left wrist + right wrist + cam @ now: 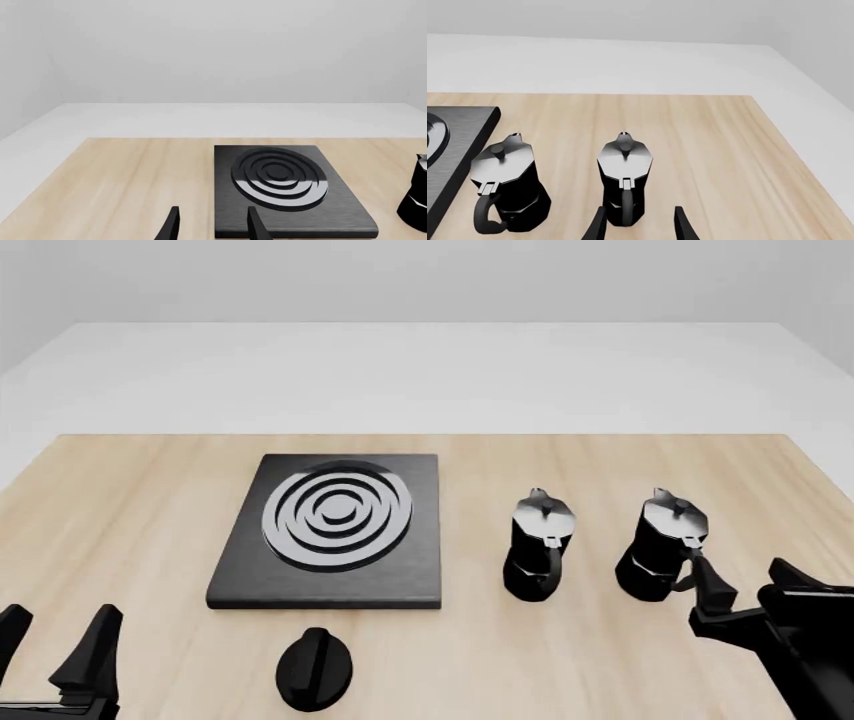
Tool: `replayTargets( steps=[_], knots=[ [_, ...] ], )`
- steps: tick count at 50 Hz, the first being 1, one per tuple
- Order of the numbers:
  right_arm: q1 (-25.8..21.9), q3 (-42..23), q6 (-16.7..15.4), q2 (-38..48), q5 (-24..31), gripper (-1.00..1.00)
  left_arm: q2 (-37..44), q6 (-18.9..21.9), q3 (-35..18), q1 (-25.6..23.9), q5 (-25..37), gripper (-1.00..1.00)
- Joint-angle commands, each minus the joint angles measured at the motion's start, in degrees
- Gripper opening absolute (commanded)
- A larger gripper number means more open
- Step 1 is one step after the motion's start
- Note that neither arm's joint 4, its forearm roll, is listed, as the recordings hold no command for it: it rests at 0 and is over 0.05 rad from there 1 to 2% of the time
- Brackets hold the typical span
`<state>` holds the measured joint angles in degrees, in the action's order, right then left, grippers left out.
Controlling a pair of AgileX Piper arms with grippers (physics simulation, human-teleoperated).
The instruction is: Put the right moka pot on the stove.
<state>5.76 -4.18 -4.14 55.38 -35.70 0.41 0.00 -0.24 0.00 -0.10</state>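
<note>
The wooden table (134, 500) fills the front view. The stove (414, 570) lies left of centre. The right moka pot (661, 550) stands upright at right, beside its twin (538, 548). The right gripper (754, 585), spread, is partly cut off at lower right, empty. The left gripper (54, 640), spread, is cropped at lower left.

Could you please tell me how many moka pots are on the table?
2: the right moka pot stands just ahead of the right tool; the other moka pot stands between it and the stove.
</note>
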Motion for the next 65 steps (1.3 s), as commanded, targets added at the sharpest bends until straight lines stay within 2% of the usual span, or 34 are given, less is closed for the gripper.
replayTargets(
  steps=[1,30,31,42,62,63,65],
  knots=[
    [-0.3,-1.2,0.0,8.5,-5.1,1.00,0.0,0.0,0.0,0.0,0.0,1.00],
    [-0.9,-4.8,2.0,21.2,-10.8,1.00,0.0,0.0,0.0,0.0,0.0,1.00],
    [-1.4,-5.2,3.1,22.0,-10.7,1.00,0.0,0.0,0.0,0.0,0.0,1.00],
    [-0.6,-7.9,1.7,29.4,-12.0,1.00,0.0,0.0,0.0,0.0,0.0,1.00],
    [-1.9,-10.2,2.8,35.0,-12.2,1.00,0.0,0.0,0.0,0.0,0.0,1.00],
    [-1.7,-9.9,3.2,34.3,-12.3,-1.00,0.0,0.0,0.0,0.0,0.0,1.00],
    [-2.4,-9.3,3.3,32.2,-11.8,-1.00,0.0,0.0,0.0,0.0,0.0,1.00]
  ],
)
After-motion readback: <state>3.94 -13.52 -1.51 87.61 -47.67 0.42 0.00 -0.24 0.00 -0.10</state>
